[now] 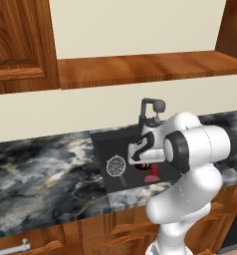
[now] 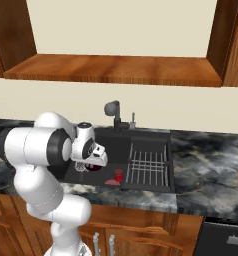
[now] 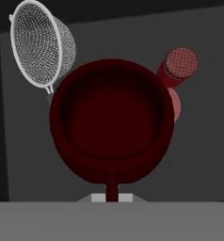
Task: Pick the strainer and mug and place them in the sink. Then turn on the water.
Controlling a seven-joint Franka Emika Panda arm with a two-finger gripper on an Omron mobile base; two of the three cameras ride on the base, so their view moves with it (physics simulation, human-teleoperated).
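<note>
You have the mug [image 3: 111, 124] hanging mouth-up in the hand view, its handle running down to the bottom edge where the fingers are closed on it — the tips themselves are visible on each side of the handle. From the left base view the gripper [image 1: 140, 158] sits low over the sink [image 1: 103, 144], with the mug [image 1: 142, 166] a dark red patch just under the white hand. The strainer [image 1: 116, 166] lies inside the basin to the left of the hand, handle pointing toward the front edge; in the hand view the strainer [image 3: 38, 44] is tilted at upper left. A small brighter red object [image 2: 119, 175] stands in the basin beside the wire rack [image 2: 148, 165]. The faucet [image 1: 149, 112] rises behind the sink, on the dark marbled countertop [image 1: 36, 174].
</note>
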